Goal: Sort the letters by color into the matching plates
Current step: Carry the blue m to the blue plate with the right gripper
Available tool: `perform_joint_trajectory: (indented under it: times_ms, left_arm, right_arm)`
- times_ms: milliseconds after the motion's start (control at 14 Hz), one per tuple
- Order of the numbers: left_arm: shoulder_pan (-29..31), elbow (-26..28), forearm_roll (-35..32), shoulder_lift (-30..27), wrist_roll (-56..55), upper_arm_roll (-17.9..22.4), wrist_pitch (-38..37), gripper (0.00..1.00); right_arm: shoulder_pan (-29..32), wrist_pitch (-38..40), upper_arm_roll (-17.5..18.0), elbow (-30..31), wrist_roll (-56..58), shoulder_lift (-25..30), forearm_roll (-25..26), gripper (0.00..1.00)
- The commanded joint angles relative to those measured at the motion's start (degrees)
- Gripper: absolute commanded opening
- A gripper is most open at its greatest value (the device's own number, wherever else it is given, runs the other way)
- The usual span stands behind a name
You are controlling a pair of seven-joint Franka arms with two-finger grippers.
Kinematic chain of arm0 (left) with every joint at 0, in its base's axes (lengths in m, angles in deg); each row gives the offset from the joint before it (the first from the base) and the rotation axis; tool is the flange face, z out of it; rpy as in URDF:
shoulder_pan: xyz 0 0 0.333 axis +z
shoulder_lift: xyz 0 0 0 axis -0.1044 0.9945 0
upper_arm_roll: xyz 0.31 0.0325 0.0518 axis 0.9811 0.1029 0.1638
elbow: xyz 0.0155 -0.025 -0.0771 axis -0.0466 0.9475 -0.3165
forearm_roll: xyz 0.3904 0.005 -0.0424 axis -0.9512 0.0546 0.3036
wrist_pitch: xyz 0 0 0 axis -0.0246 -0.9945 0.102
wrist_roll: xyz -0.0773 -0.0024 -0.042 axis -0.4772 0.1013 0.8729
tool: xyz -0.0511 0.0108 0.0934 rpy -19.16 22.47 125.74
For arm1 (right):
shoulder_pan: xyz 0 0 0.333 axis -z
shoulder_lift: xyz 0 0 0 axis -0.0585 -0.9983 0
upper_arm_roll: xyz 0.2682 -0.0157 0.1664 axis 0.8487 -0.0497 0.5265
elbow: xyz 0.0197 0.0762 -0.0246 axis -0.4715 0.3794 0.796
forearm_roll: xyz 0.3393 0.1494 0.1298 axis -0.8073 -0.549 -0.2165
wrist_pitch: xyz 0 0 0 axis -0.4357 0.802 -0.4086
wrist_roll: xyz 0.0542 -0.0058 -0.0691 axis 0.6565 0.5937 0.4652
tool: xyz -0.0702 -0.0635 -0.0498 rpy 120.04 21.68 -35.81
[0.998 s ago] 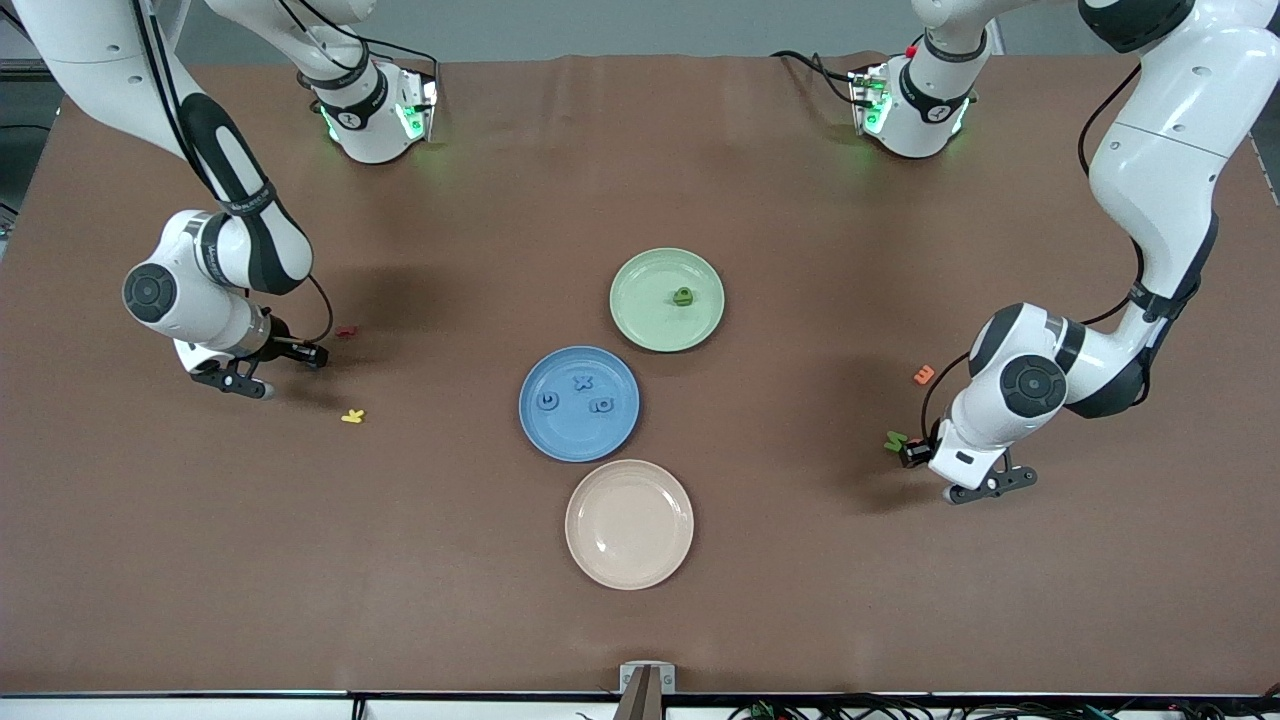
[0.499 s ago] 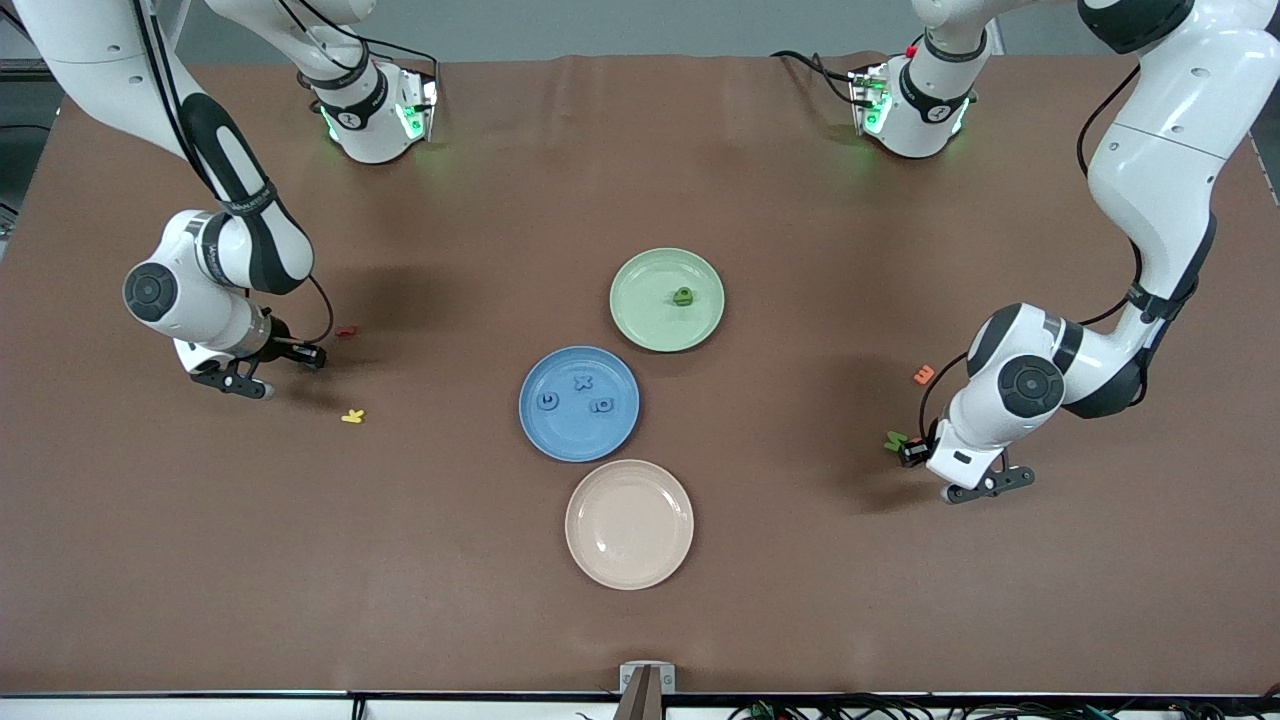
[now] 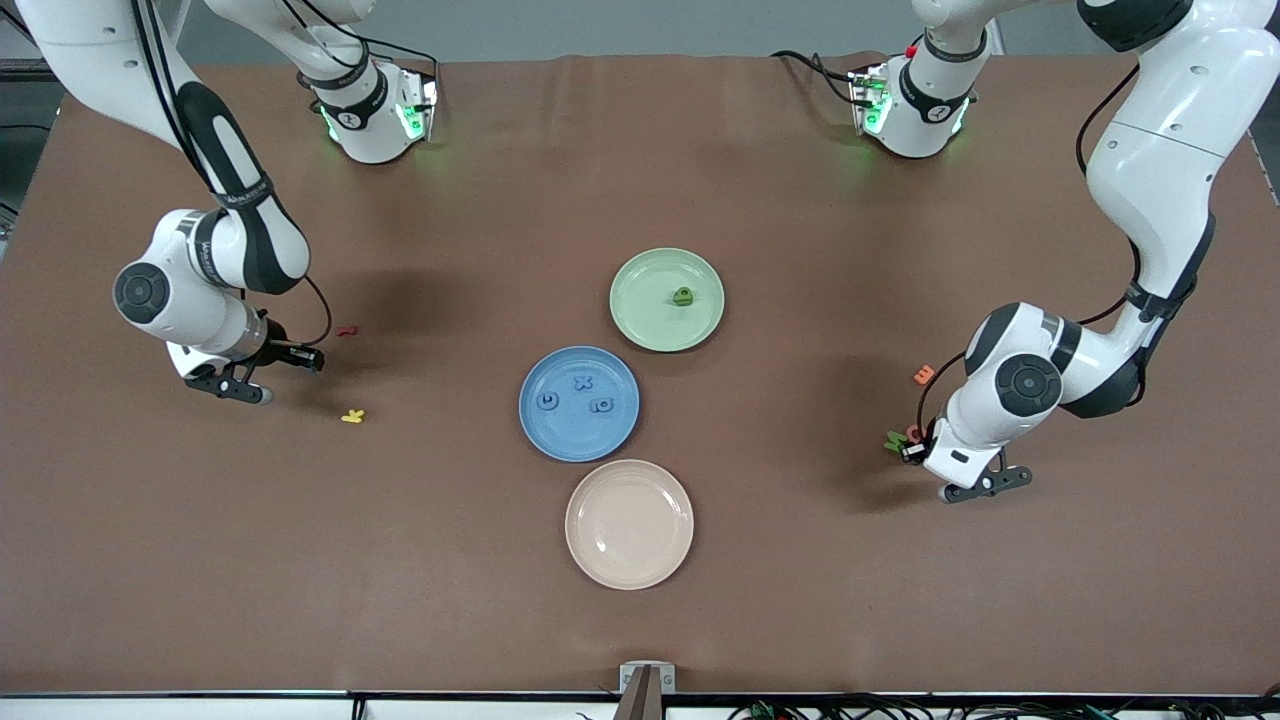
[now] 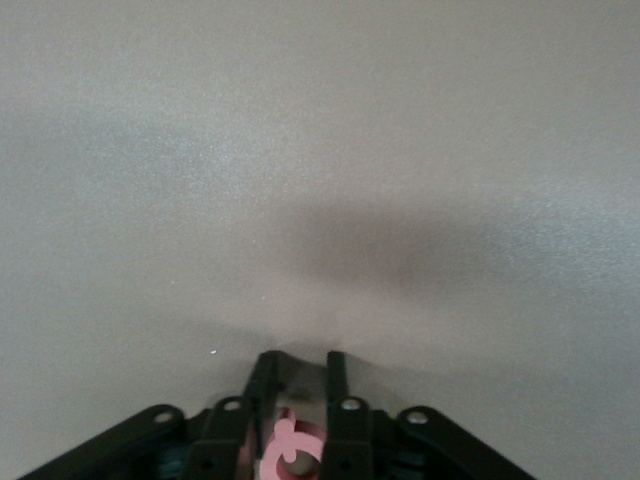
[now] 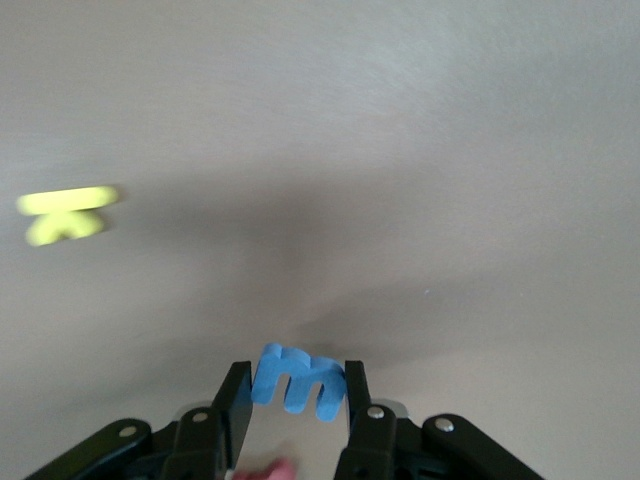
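Brown table (image 3: 800,560) carries blue plate (image 3: 540,430), green plate (image 3: 640,320), beige plate (image 3: 629,524), scattered letters (image 3: 352,416)

The yellow letter (image 5: 68,213) smears into a blur in the right wrist view; the pink letter (image 4: 292,448) runs off the left wrist picture's edge; the plate letters' (image 3: 547,400) shapes are too small to read.

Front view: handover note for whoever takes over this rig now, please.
Right gripper: shut on a blue letter, low over the table.
Left gripper: closing on a pink letter, beside green letter M.
Done: three blue letters in blue plate, one green letter in green plate.
Left: carry the held blue letter to the blue plate; release pink, not a sort colour; green letter M to the green plate.
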Motion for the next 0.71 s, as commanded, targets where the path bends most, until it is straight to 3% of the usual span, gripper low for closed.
perform_joint_trajectory:
  times_ms: [0, 357, 642]
  left_arm:
    - [0.0, 0.8, -0.8, 0.1, 0.8, 0.3, -0.5, 0.14]
    - [0.1, 0.9, -0.8, 0.1, 1.3, 0.2, -0.7, 0.13]
    - [0.8, 0.8, -0.8, -0.5, 2.3, -0.8, -0.8, 0.03]
  right_arm:
    - [-2.6, 10.4, 0.2, -6.2, -2.7, 3.1, 1.1, 0.2]
    - [-13.4, 25.8, 0.5, -20.9, -17.3, 1.5, 1.3, 0.2]
    - [-27.4, 25.2, 0.6, -28.9, -39.9, -6.7, 0.5, 0.2]
